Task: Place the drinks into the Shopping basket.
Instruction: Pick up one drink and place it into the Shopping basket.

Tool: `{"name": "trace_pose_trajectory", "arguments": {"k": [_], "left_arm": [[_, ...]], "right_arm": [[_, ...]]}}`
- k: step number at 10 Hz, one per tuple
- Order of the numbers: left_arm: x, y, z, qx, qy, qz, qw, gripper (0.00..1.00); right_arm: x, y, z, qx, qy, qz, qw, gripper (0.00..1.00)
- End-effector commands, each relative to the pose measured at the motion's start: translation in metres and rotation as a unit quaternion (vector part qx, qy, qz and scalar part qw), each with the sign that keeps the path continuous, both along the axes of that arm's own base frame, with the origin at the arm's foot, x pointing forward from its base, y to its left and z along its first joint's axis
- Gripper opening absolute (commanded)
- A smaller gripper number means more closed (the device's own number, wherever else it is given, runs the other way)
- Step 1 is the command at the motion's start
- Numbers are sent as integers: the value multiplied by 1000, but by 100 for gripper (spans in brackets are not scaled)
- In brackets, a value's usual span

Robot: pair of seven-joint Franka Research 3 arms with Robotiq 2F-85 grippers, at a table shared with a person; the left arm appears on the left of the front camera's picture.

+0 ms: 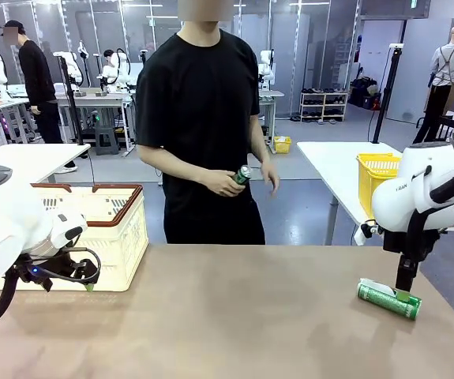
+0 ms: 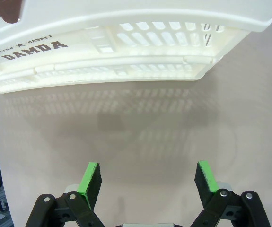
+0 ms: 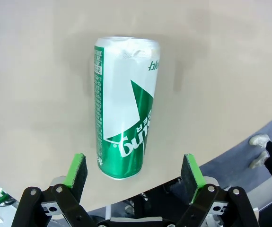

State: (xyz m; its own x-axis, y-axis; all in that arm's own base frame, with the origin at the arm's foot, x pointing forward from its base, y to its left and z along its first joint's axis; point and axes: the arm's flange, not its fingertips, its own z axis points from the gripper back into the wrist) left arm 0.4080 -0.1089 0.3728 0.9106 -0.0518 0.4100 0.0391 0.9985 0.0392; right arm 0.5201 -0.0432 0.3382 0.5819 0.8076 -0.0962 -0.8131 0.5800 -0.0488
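Right claw (image 1: 404,290) wide, green-and-white metal drink can (image 3: 124,104) lying flat on the counter (image 1: 234,316) just below: I read that as pre-grasp. Left claw (image 2: 147,177) wide, empty, cream slotted plastic basket (image 2: 126,66) just ahead.

Green can (image 3: 125,111) with white panels; cream slotted basket (image 2: 126,52), brown rim and lettering; pale brown counter (image 1: 234,316).
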Motion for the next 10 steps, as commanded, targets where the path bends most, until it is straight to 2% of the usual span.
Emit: {"name": "trace_pose_trajectory", "arguments": {"k": [1,5,10], "left_arm": [[0,0,-1,5,2,-5,1000,100],[0,0,-1,5,2,-5,1000,100],[0,0,-1,5,2,-5,1000,100]], "right_arm": [[14,-7,-7,19,4,27,999,100],[21,-7,-31,53,-8,38,998,100],[23,-5,-43,69,-30,26,997,100]]}}
